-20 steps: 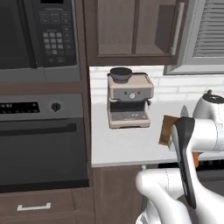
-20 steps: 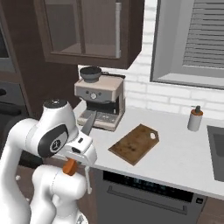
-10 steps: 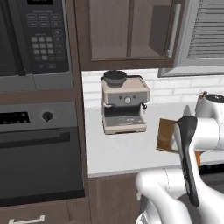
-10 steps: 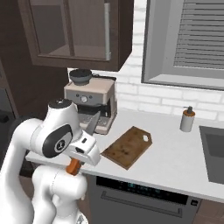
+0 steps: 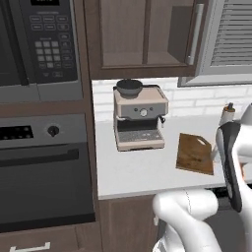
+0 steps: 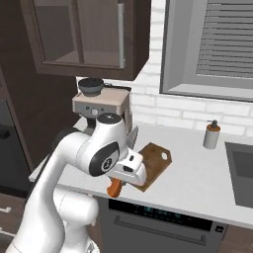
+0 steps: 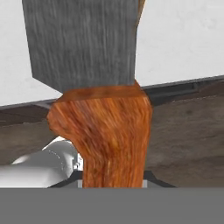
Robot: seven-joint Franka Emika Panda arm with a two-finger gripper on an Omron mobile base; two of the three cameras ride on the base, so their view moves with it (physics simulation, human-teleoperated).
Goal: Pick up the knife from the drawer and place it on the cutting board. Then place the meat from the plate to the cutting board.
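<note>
You will find no text, brand, number or sign that can be read in these pictures. The microwave keypad [image 5: 53, 53], far left above the oven, carries rows of pale buttons, but whatever is printed on them is too small and blurred for you to make out. The oven's dark display strip [image 5: 17, 133] shows faint marks that do not resolve into digits. The coffee machine [image 5: 139, 119] has a round dial on its front with no lettering you can read. The dishwasher's control strip [image 6: 158, 211], near the counter edge, shows tiny bluish marks, also illegible.
</note>
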